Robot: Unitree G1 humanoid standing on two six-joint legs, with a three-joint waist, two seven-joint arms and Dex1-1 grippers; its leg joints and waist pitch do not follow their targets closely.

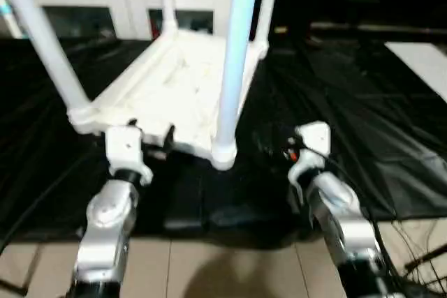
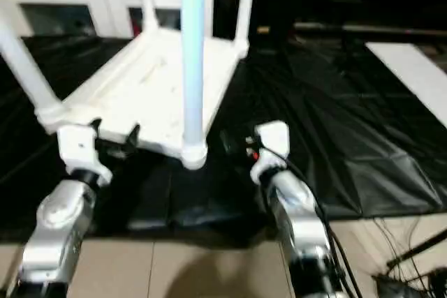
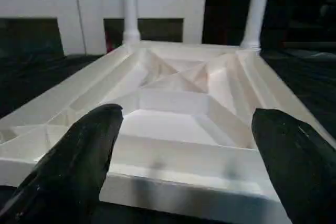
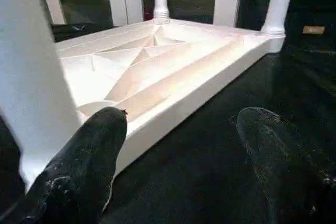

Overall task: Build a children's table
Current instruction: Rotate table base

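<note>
Upside-down children's table sits on the black bench, legs up. Left pincer and right pincer gape apart, empty. It looks light, stiff, slippery; grab the rim.

No writing, label or number can be read anywhere — a small yellowish tag perhaps carries print, but it is illegible.
</note>
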